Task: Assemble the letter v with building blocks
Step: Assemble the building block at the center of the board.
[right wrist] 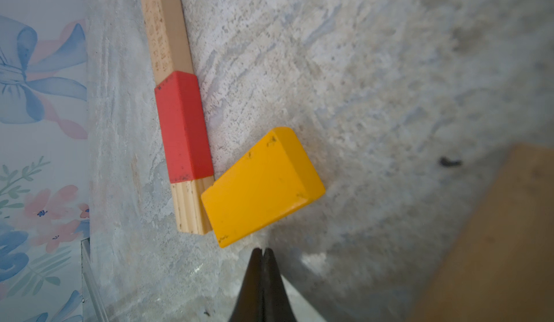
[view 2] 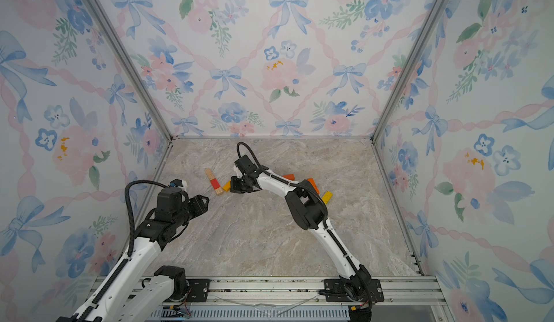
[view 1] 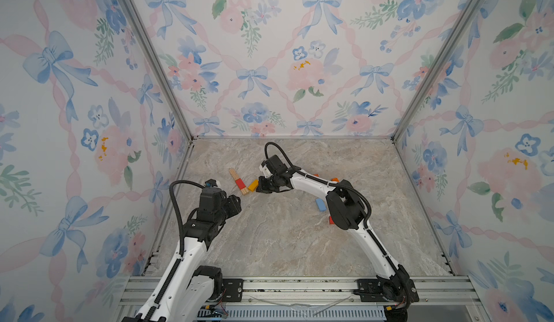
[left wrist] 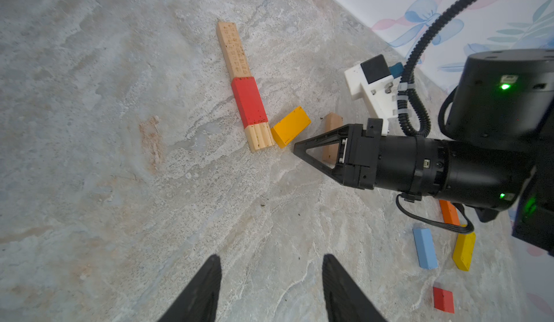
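Note:
Three building blocks lie end to end in a slanted line: a long natural-wood bar (left wrist: pixel 233 49), a red block (left wrist: pixel 248 101) and a short grooved wood block (left wrist: pixel 260 136). A yellow block (right wrist: pixel 260 188) lies at an angle with one corner against the grooved block (right wrist: pixel 189 206). My right gripper (right wrist: pixel 263 250) is shut on nothing, its tips just off the yellow block's near corner. Another natural-wood block (left wrist: pixel 331 125) lies behind its fingers. My left gripper (left wrist: pixel 271 260) hangs open above bare floor, nearer the front than the line. Both top views show the line (view 1: pixel 239 183) (view 2: pixel 214 183).
More blocks lie around the right arm: light blue (left wrist: pixel 425 247), yellow (left wrist: pixel 464 251), orange (left wrist: pixel 449 212) and red (left wrist: pixel 443 299). The right arm (view 1: pixel 344 203) hides part of them in both top views. Flowered walls close in the marble floor (view 1: pixel 284 239) on three sides.

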Action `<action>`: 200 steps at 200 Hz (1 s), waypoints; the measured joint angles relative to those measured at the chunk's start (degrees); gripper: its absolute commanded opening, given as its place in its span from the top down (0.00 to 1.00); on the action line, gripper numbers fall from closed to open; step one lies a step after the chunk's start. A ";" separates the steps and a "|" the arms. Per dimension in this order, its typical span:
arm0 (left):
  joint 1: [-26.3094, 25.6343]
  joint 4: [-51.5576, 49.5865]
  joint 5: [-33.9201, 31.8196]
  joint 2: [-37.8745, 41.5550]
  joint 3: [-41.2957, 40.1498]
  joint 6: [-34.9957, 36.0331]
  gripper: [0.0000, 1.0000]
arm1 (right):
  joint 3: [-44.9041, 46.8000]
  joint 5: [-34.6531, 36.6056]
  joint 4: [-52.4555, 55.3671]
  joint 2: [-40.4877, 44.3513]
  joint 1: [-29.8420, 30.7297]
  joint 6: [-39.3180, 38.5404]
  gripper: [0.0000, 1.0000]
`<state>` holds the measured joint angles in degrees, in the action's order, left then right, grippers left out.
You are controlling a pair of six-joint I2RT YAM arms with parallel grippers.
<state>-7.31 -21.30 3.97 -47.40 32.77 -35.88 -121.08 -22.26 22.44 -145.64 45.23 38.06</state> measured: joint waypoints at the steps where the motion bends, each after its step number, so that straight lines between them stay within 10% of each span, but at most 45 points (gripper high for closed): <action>1: 0.00 0.00 0.00 0.00 0.00 0.00 0.43 | 0.00 -0.02 0.02 -0.02 0.00 0.04 1.00; 200: 0.22 0.00 0.00 -0.55 -0.02 0.00 0.43 | -3.52 -0.46 0.39 -2.25 0.26 0.74 1.00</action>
<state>-7.09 -21.30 3.97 -47.94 32.75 -35.88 -124.60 -22.72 22.83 -147.89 45.50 38.81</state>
